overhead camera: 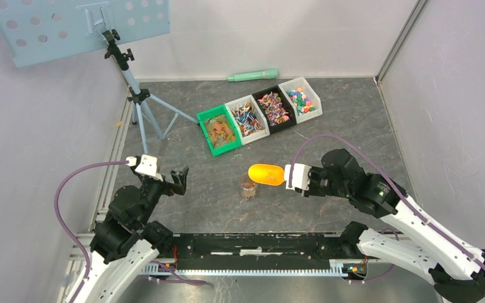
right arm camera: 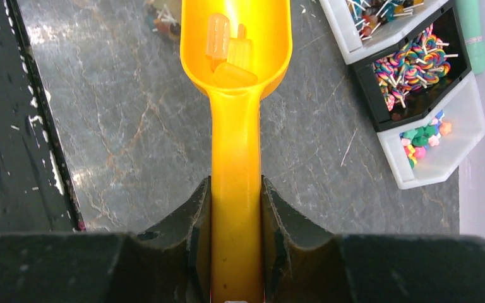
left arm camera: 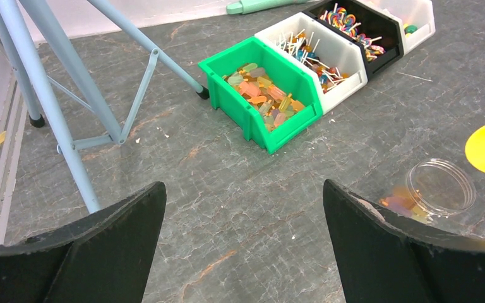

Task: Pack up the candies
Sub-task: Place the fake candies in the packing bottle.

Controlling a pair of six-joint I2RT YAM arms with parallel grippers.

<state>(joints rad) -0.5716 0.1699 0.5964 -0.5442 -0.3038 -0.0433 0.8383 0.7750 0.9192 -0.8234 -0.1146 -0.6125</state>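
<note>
My right gripper (right arm camera: 235,208) is shut on the handle of the yellow scoop (right arm camera: 235,95), which holds a few candies (right arm camera: 227,50) in its bowl. In the top view the scoop (overhead camera: 266,173) hovers just right of and above a small clear jar (overhead camera: 249,187) with some candies in it. The jar (left arm camera: 441,188) lies at the right of the left wrist view. More candies fill the green bin (overhead camera: 219,130) and the bins beside it. My left gripper (overhead camera: 180,179) is open and empty, left of the jar.
A row of bins runs from the green one past a white bin (overhead camera: 247,118) and a black bin (overhead camera: 274,108) to another white bin (overhead camera: 300,98). A mint-green tube (overhead camera: 252,76) lies by the back wall. A tripod (overhead camera: 140,101) stands at the back left.
</note>
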